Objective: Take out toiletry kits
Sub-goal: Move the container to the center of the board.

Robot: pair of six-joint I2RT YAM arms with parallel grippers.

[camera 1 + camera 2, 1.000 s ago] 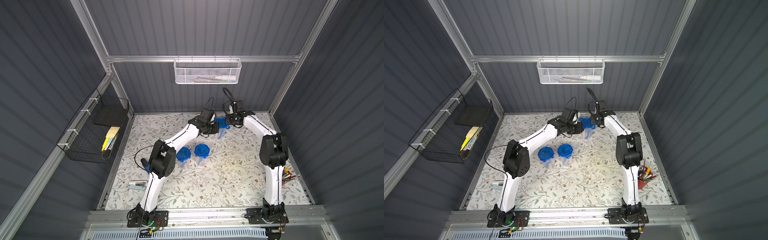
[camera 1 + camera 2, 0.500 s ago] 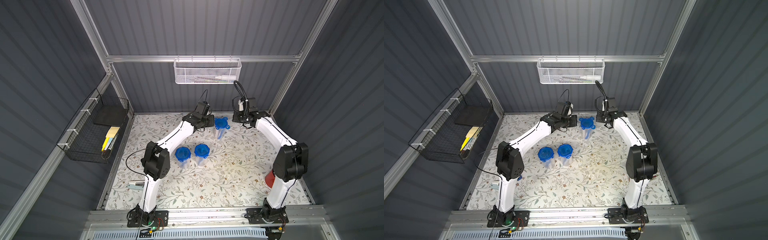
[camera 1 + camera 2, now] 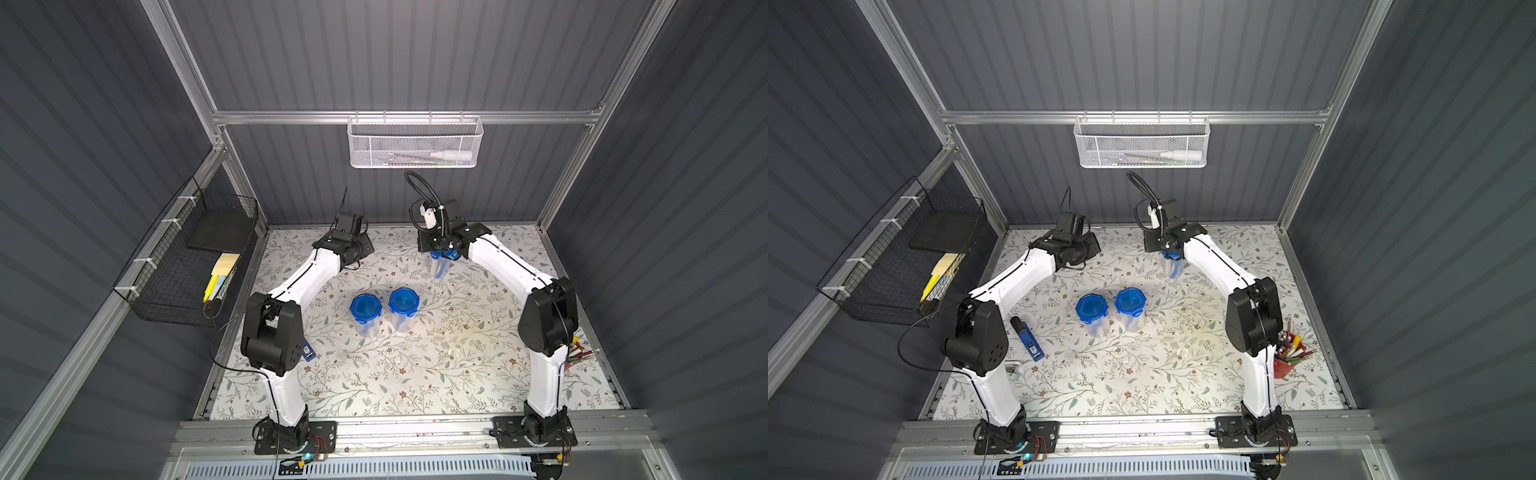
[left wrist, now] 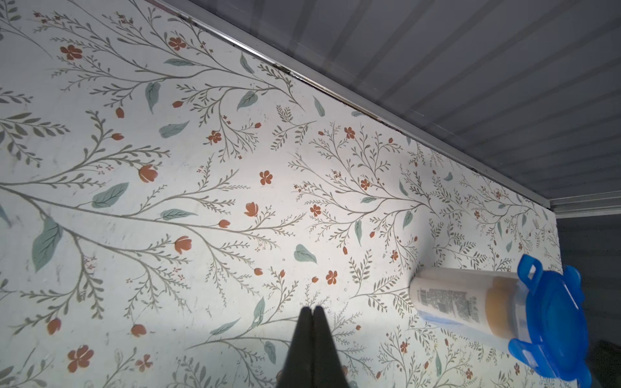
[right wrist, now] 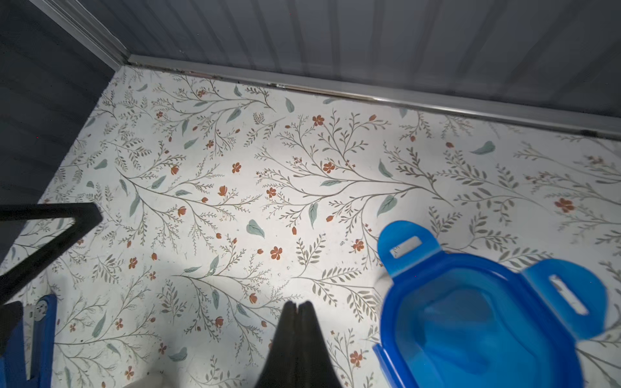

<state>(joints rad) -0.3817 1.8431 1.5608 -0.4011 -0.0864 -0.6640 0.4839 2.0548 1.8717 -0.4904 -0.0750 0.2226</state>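
Left hand (image 4: 311, 312) and right hand (image 5: 297, 307) are both pinched together, empty; far jar (image 4: 551, 312) and two nearer jars (image 3: 365, 309) are lidded, so I've taken out no toiletry kits (image 4: 447, 300) yet.

The counter (image 3: 415, 374) is covered in a pale sheet printed with leafy twigs and small red flowers. At mid-frame in both top views two clear jars with blue clip lids stand upright, just beside each other: the left jar (image 3: 365, 309) and the right jar (image 3: 404, 301). A third jar (image 3: 439, 266) stands above and right of them, well apart. A dark-blue flat gadget (image 3: 1027, 338) lies left of centre. A red cup of pens (image 3: 1283, 365) stands at the right edge.
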